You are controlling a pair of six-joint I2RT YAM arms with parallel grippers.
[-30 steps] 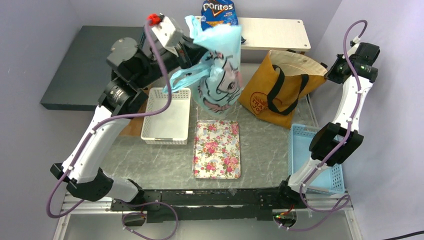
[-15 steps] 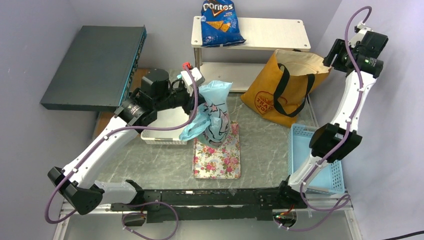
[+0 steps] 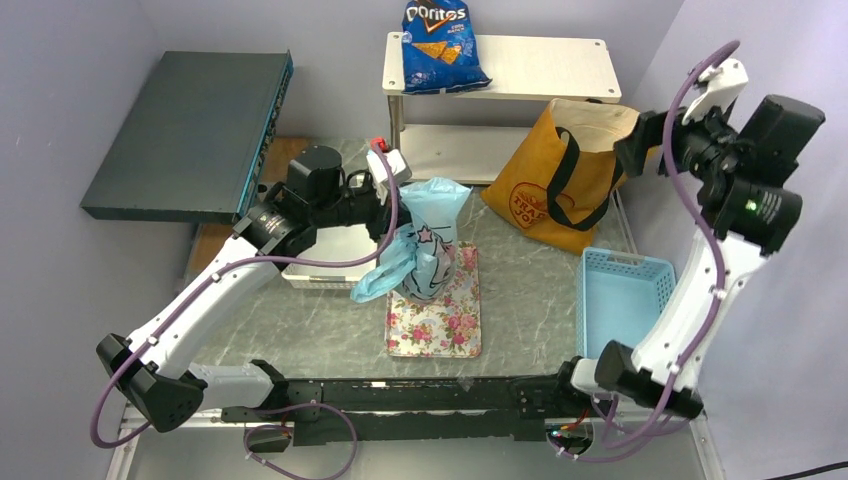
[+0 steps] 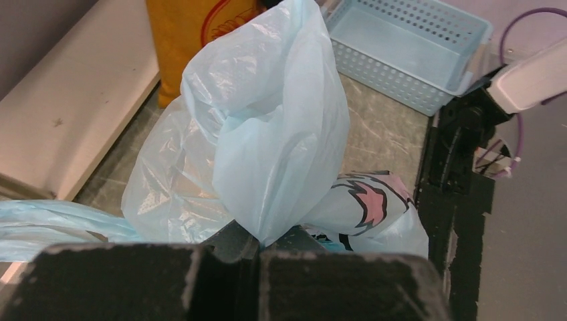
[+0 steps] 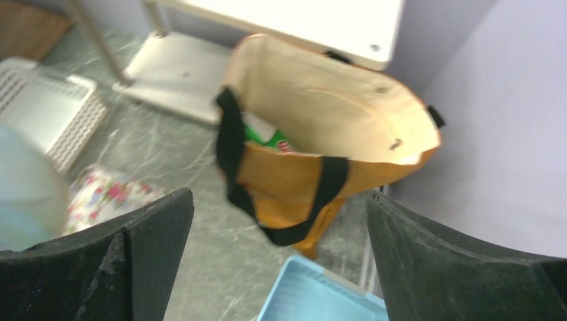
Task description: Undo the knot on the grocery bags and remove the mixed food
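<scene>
The light-blue cartoon-printed plastic bag (image 3: 432,245) hangs above the floral tray (image 3: 435,325). My left gripper (image 3: 388,212) is shut on a fold of its upper plastic (image 4: 267,134); the pinch shows at the left gripper (image 4: 263,244). One loose handle hangs to the bag's left (image 3: 372,283); I cannot make out a knot. The orange-tan tote (image 3: 555,175) stands open at the back right, its black straps (image 5: 231,147) hanging loose. A green-white chip bag (image 5: 264,134) lies inside it. My right gripper (image 3: 640,150) hovers open above the tote (image 5: 321,114), holding nothing.
A white basket (image 3: 335,250) sits left of the tray, and a blue basket (image 3: 620,300) sits right of it. A blue Doritos bag (image 3: 437,45) lies on the white shelf (image 3: 550,65) behind. A dark flat box (image 3: 190,130) lies at the back left.
My left arm brought the plastic bag down from high at the back to hang above the floral tray. My right gripper opened wide, and its arm swung up and nearer, above the tote.
</scene>
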